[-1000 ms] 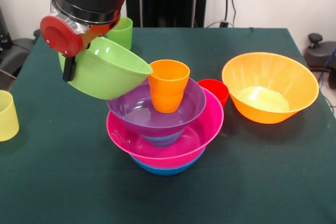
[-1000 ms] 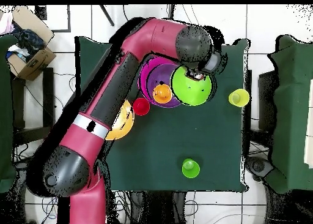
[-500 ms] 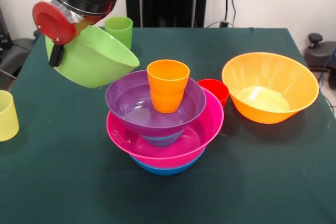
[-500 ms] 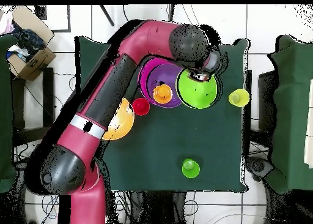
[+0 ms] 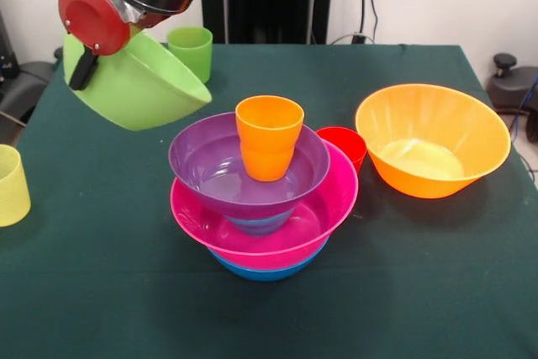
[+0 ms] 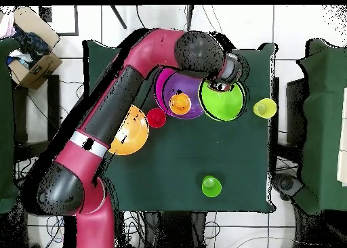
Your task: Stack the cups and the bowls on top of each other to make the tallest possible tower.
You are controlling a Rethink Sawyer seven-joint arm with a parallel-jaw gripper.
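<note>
My gripper (image 5: 87,65) is shut on the rim of the lime green bowl (image 5: 134,90) and holds it tilted in the air, up and to the left of the tower. In the overhead view the gripper (image 6: 221,86) sits at that bowl's (image 6: 223,104) edge. The tower is a blue bowl (image 5: 265,271), a pink bowl (image 5: 282,241) and a purple bowl (image 5: 210,170), with an orange cup (image 5: 269,136) standing upright in the purple one. A red cup (image 5: 346,145) stands just behind the pink bowl. The lime bowl is apart from the tower.
A large orange bowl (image 5: 433,140) sits at the right. A green cup (image 5: 192,50) stands at the back behind the held bowl, and a pale yellow cup (image 5: 10,184) is at the left edge. Dark green cloth (image 5: 109,292) covers the table.
The gripper has lifted the lime green bowl up and to the left in the front view, off the purple bowl's rim. The tower and the other cups have not moved.
</note>
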